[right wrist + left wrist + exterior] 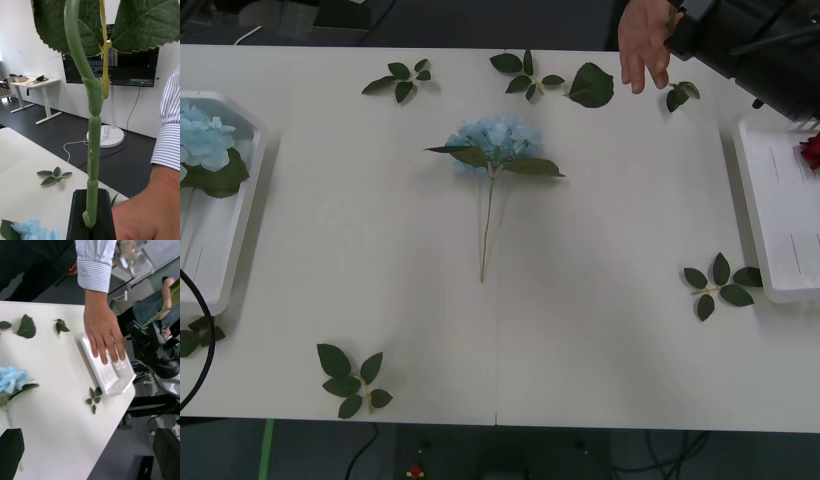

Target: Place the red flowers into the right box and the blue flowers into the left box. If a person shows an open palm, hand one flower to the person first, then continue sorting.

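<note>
Right gripper (92,221): black jaws clenched on a thin green flower stem (93,150), raised beside a person's open hand (103,333). Left gripper (90,453): jaws released. Pale-blue fluffy artificial hydrangea (495,140): flat mid-surface, stem pointing toward the robot.

White flat tabletop (600,340). Loose green stemless leaf sprigs on it: three at far edge (402,78) (527,73), one broad single leaf (591,86), one near front (350,380). Dark wall-side monitor screen (127,67); white desk (33,84).
</note>
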Robot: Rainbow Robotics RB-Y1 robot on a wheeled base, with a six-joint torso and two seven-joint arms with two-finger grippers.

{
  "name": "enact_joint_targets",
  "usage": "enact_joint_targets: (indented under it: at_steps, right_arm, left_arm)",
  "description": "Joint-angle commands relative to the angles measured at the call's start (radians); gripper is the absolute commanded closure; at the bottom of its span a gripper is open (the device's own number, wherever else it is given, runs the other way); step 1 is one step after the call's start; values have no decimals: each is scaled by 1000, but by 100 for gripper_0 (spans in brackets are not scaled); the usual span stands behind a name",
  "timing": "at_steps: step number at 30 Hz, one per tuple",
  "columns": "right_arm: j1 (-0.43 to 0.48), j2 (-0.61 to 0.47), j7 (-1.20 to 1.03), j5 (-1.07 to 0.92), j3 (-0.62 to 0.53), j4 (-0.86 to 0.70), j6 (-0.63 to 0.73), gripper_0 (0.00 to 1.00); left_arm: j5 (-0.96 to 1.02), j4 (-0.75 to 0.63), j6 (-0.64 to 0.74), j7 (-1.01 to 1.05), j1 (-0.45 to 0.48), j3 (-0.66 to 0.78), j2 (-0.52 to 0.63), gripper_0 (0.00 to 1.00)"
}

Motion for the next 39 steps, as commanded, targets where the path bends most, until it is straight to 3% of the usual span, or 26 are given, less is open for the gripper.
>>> enact_joint_targets:
  at_steps: [1,6,14,15,16,17,18,39]
  right_arm:
    - [-62,51,22,33,2,27,-17,100]
    - [-68,56,24,33,6,38,-17,100]
    - [-68,56,18,24,6,38,-17,100]
    - [-67,57,16,16,9,39,-17,85]
    - [-68,57,16,1,12,39,-20,34]
    - [-67,57,16,-9,14,39,-21,13]
    - [-68,57,19,-19,18,41,-28,0]
    - [-68,31,15,-44,22,41,6,0]
  left_arm:
    - [-78,-36,166,189,-113,79,36,0]
    - [-157,-36,301,229,-129,131,36,0]
    - [-160,-36,308,227,-129,133,36,0]
    - [-160,-36,308,227,-129,133,36,0]
    - [-160,-36,308,227,-129,133,36,0]
    - [-160,-36,308,227,-129,133,36,0]
    - [-160,-36,308,227,-129,133,36,0]
    - [-158,-31,314,226,-115,127,30,0]
